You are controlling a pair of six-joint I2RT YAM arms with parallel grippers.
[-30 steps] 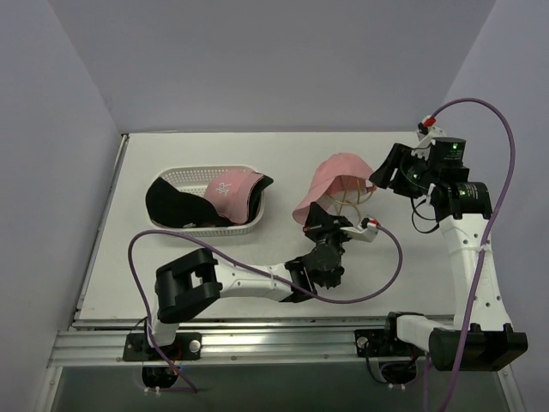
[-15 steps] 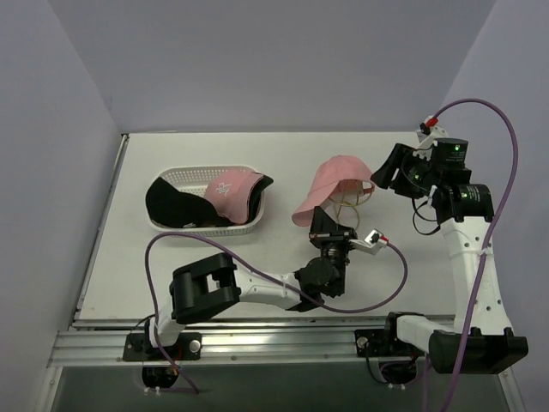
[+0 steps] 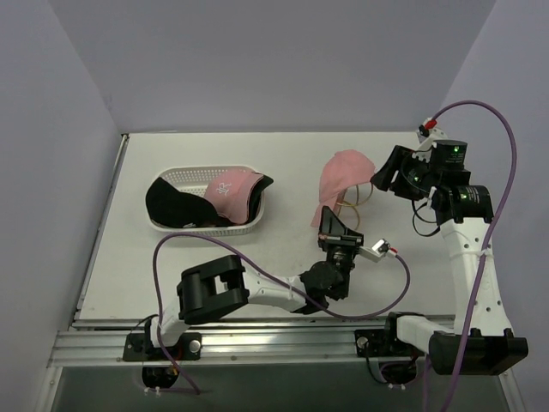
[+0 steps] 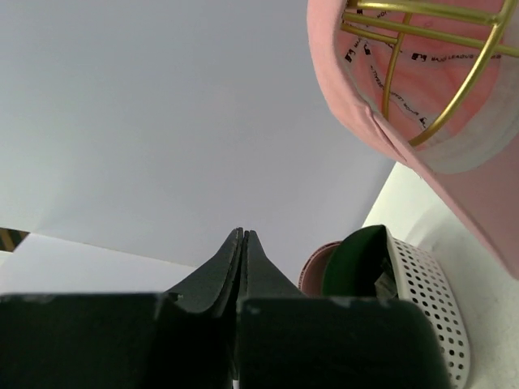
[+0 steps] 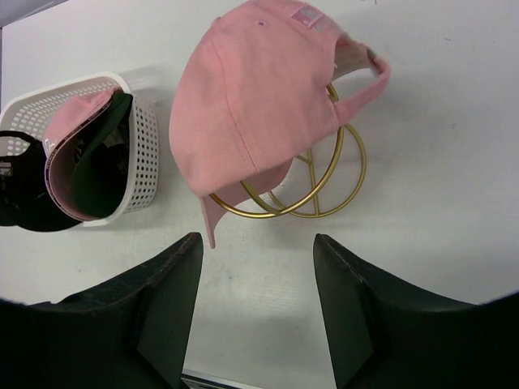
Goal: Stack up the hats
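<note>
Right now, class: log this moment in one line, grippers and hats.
left gripper: shut, empty | right gripper: open, empty | pink hat: on gold stand | other hats: in basket

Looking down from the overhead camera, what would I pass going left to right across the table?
First the white perforated plastic basket, holding a black fabric cap then a pink fabric cap with a white logo → a second pink cap draped on the gold wire stand → the open right gripper.
</note>
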